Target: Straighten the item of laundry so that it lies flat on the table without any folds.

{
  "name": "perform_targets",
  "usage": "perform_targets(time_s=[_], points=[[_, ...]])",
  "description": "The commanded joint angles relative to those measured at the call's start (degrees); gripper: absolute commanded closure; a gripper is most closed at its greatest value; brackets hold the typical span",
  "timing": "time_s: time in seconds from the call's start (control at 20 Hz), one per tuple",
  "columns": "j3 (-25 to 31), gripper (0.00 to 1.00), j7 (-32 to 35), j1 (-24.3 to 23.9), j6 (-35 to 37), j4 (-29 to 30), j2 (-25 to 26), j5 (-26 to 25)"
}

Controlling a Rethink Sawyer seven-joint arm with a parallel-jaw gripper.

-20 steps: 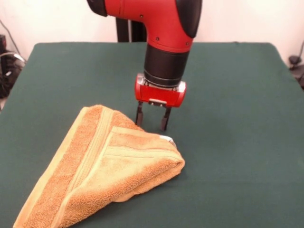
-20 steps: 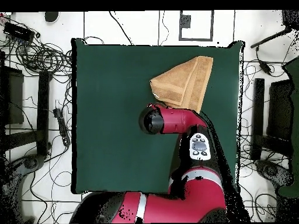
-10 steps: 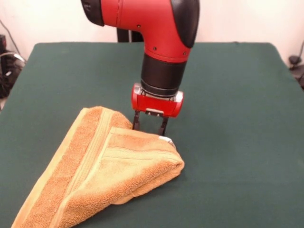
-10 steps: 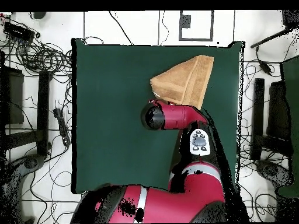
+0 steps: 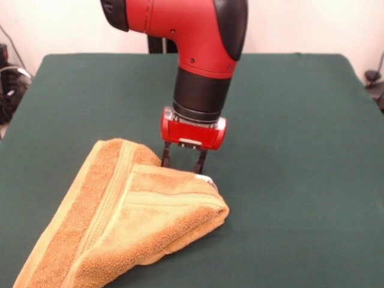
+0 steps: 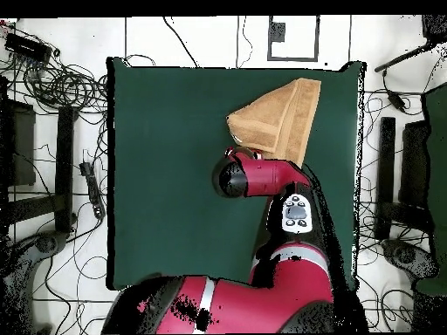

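Observation:
The golden-orange towel point(image 5: 129, 216) lies folded into a thick triangle on the green table point(image 5: 300, 120), at the front left in the front view. Paler bands run along its left fold, and a small white tag point(image 5: 206, 179) shows at its far right corner. My gripper point(image 5: 183, 162) stands upright at the towel's far edge. Its fingers are open, with their tips down behind the folded layer beside the tag. In the overhead view the towel point(image 6: 275, 118) lies near the table's top right corner, and the arm's wrist point(image 6: 231, 178) covers the gripper.
Bare green cloth stretches to the right of and behind the towel in the front view. Beyond the table's edges point(image 6: 109, 174) the overhead view shows cables point(image 6: 61, 83) and dark stands point(image 6: 384, 174) on the floor.
The gripper has come down and shifted left in the front view, reaching the towel's far edge. The towel's top fold has slid slightly left and toward the camera.

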Motion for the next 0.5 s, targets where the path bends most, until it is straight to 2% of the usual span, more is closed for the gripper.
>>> perform_targets(time_s=[0.05,0.35,0.5], points=[[0.7,0.00,6.3,1.7,-2.8,0.1,3.8,-1.4],[5.6,0.00,4.9,-0.7,0.0,4.5,0.7,-0.2],[6.3,0.00,4.1,-0.9,-0.3,5.1,-0.2,-0.9]])
